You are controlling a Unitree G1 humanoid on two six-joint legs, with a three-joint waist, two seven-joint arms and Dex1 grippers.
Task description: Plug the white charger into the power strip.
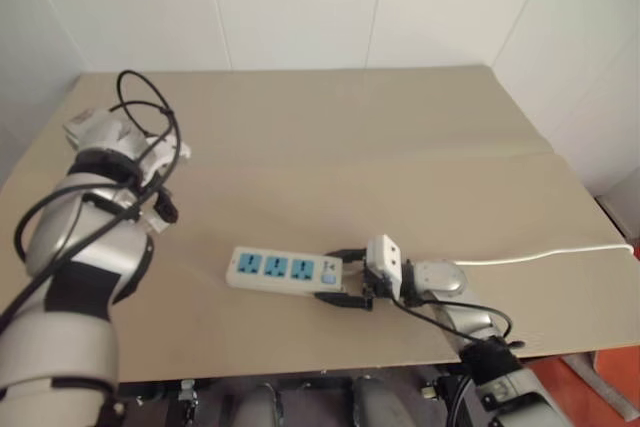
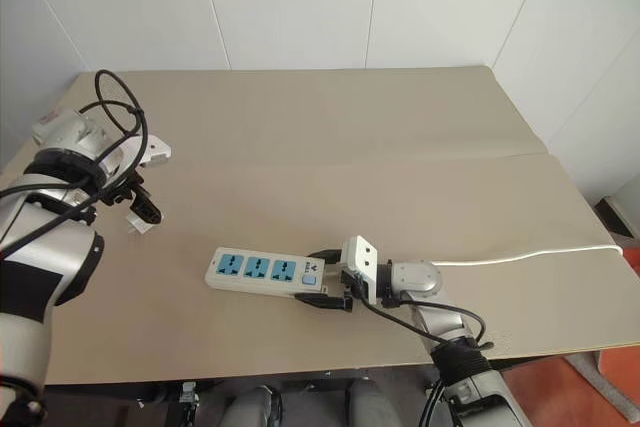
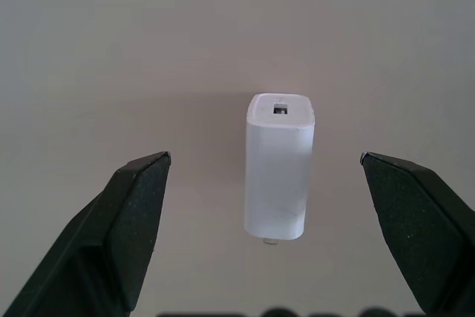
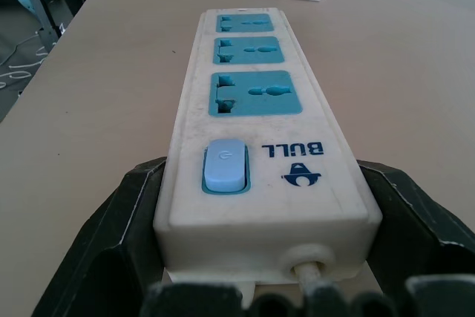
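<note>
A: Done yet?
B: No. The right gripper (image 2: 325, 292) jaws clamp the long white plastic power strip (image 2: 262, 272), outlets empty, near the beige desk (image 2: 400, 177) edge.
A: Charger?
B: The small white boxy charger (image 3: 278, 166) lies at ten o'clock from it, ungrasped, between the left gripper (image 3: 278, 206) jaws, spread wide.

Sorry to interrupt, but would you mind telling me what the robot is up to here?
It is about to plug a charger into a power strip on the table. The right gripper clamps the strip's switch end. The left gripper hovers over the lying charger, jaws open on either side, not yet gripping.
</note>
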